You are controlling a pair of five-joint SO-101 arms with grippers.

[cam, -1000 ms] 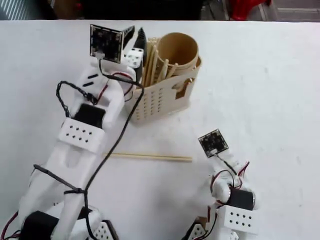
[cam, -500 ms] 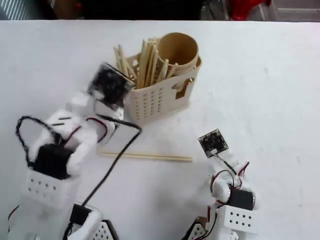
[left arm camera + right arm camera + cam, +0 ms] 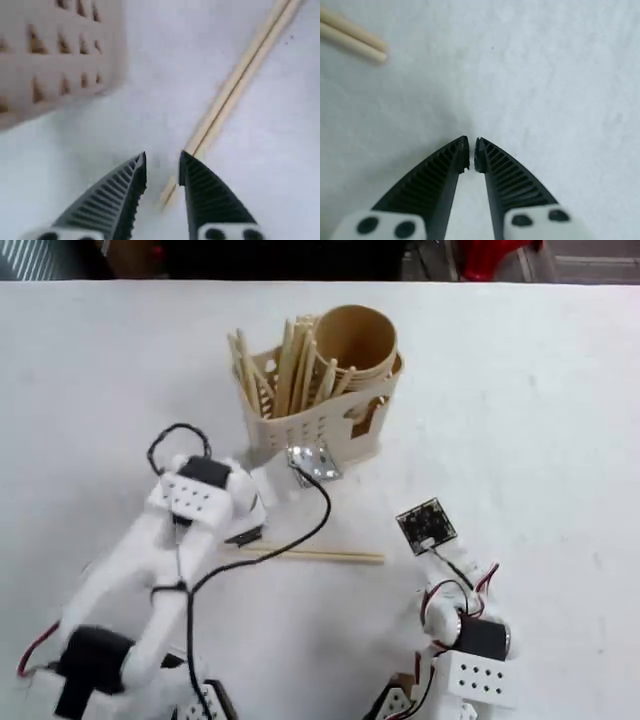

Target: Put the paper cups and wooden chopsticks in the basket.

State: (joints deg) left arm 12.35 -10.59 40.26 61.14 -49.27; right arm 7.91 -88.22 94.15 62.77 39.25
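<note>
Wooden chopsticks (image 3: 300, 554) flat on table (image 3: 520, 390) — left gripper (image 3: 162, 158) parted over their end; right gripper (image 3: 471, 147) closed, empty.

One cream slotted plastic basket (image 3: 320, 435) is holding nested tan paper cups (image 3: 355, 335) and many pale wooden chopsticks (image 3: 290, 370); two loose chopsticks (image 3: 320, 555) are lying outside.

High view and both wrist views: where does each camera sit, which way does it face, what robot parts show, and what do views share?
High view: fixed above the table, looking down on basket, chopsticks and both arms.
Left wrist view: on the left arm, facing down past its slightly parted jaws at chopsticks and basket.
Right wrist view: on the right arm, facing the table past nearly closed jaws.
Shared: chopsticks in all three.
</note>
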